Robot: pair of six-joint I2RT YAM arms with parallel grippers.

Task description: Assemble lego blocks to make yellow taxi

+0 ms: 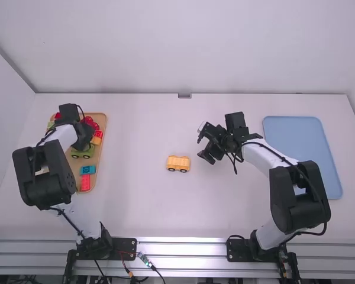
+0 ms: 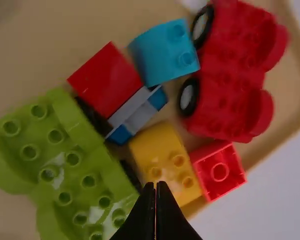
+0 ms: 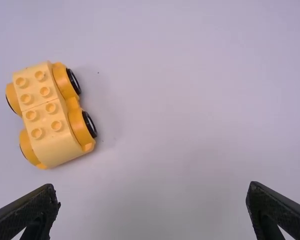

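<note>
Over the upper part of the parts tray hangs my left gripper (image 1: 83,145). In the left wrist view my left gripper (image 2: 156,186) is shut with nothing between its fingertips, in front of a yellow block (image 2: 165,157). On the table's middle stands a yellow car (image 1: 178,164) on wheels, two yellow blocks on its top. My right gripper (image 1: 205,145) is to the right of the car and a bit farther from the camera. The right wrist view shows my right gripper (image 3: 154,200) wide open and empty, with the yellow car (image 3: 49,115) off to one side.
The wooden tray (image 1: 100,163) at the left holds a green car base (image 2: 75,160), a red wheeled base (image 2: 230,75), a blue block (image 2: 165,52) and red blocks (image 2: 107,80). A blue tray (image 1: 305,148) lies at the right, beside the right arm.
</note>
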